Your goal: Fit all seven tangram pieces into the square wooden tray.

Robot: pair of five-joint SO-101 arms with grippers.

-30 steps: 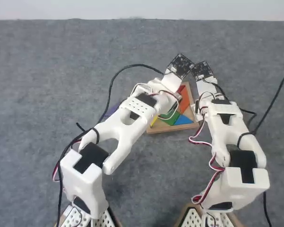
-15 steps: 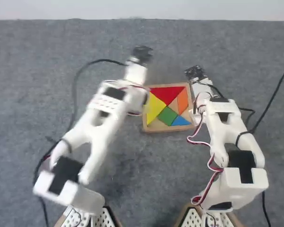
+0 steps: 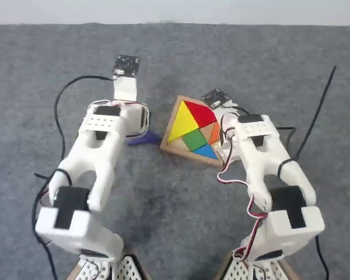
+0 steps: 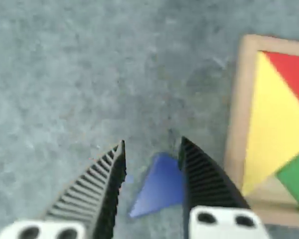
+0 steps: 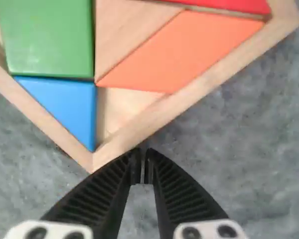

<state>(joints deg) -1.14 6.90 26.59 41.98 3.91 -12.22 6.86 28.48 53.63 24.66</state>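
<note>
The square wooden tray lies turned like a diamond between the arms. It holds red, yellow, green, orange and blue pieces, with a plain wooden triangle between the green and orange ones. A dark blue piece lies on the cloth just outside the tray's rim. My left gripper is open and straddles that piece. My right gripper is shut on nothing, its tips against the tray's outer corner.
Grey cloth covers the whole table. The left arm stands left of the tray and the right arm to its right. Cables loop beside both arms.
The left arm swung left off the tray and now hangs over the dark blue piece. The tray turned and slid left, with the right gripper following its corner.
</note>
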